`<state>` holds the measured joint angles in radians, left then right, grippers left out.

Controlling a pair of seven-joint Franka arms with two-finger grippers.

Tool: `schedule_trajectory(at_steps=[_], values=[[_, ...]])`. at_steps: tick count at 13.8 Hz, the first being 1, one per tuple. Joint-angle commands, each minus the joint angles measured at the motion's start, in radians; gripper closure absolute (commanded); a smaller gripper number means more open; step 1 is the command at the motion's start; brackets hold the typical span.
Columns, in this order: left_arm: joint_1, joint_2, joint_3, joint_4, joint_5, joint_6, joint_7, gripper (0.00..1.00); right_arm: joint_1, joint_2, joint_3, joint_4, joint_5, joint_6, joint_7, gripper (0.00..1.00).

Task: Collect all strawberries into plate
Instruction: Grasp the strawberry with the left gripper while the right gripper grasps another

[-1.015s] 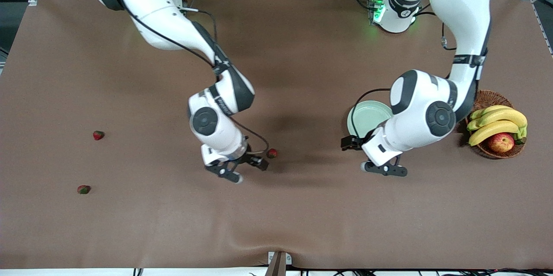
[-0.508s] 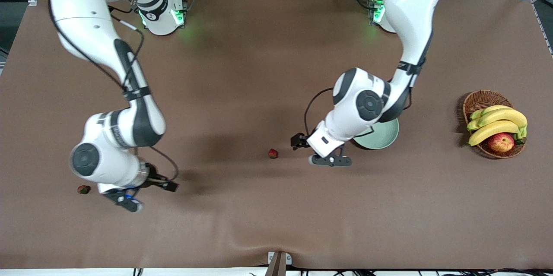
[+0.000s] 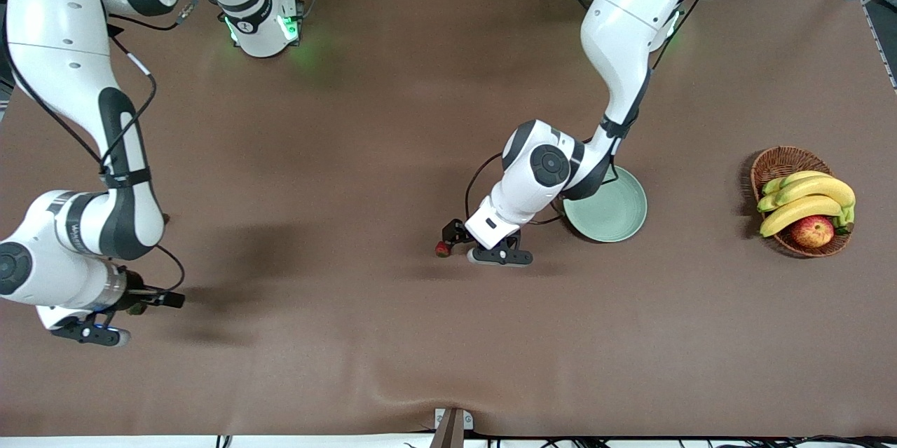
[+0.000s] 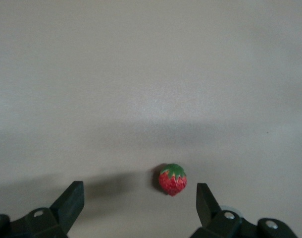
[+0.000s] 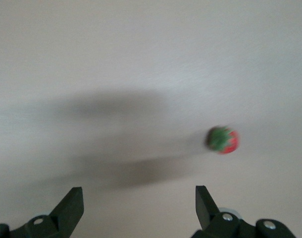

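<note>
One strawberry (image 3: 441, 249) lies mid-table, beside the pale green plate (image 3: 617, 213) and toward the right arm's end from it. My left gripper (image 3: 452, 238) is open right over it. In the left wrist view the berry (image 4: 173, 179) lies on the cloth between my open left gripper's (image 4: 138, 198) fingers, close to one of them. My right gripper (image 3: 165, 301) is open and low at the right arm's end of the table, by a second strawberry (image 3: 139, 308). That berry (image 5: 223, 140) lies ahead of my open right gripper (image 5: 137, 198). The third strawberry is hidden under the right arm.
A brown wicker basket (image 3: 778, 160) holding bananas (image 3: 806, 199) and an apple (image 3: 813, 231) stands at the left arm's end of the table, past the plate. The table is covered with brown cloth (image 3: 420, 118).
The right arm swung from the middle strawberry out to its own end of the table. The left arm moved off the plate to the middle strawberry, uncovering the plate.
</note>
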<state>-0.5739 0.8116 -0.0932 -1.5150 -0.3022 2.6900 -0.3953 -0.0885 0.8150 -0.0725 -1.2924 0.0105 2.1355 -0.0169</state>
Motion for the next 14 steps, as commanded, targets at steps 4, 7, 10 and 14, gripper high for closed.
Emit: schedule_trajectory(at_steps=[4, 7, 10, 14], values=[[-0.072, 0.090, 0.010, 0.076, -0.015, 0.125, -0.013, 0.00, -0.098, 0.065, 0.019, -0.002, -0.027, 0.150, -0.407, 0.00], [-0.095, 0.098, 0.013, 0.084, -0.011, 0.128, -0.010, 0.00, -0.122, 0.092, 0.019, -0.002, -0.024, 0.220, -0.561, 0.00], [-0.095, 0.100, 0.017, 0.078, 0.023, 0.128, 0.007, 0.00, -0.129, 0.107, 0.019, -0.002, -0.021, 0.248, -0.624, 0.00], [-0.096, 0.141, 0.024, 0.087, 0.146, 0.155, 0.010, 0.07, -0.131, 0.118, 0.019, -0.002, -0.020, 0.253, -0.718, 0.00]])
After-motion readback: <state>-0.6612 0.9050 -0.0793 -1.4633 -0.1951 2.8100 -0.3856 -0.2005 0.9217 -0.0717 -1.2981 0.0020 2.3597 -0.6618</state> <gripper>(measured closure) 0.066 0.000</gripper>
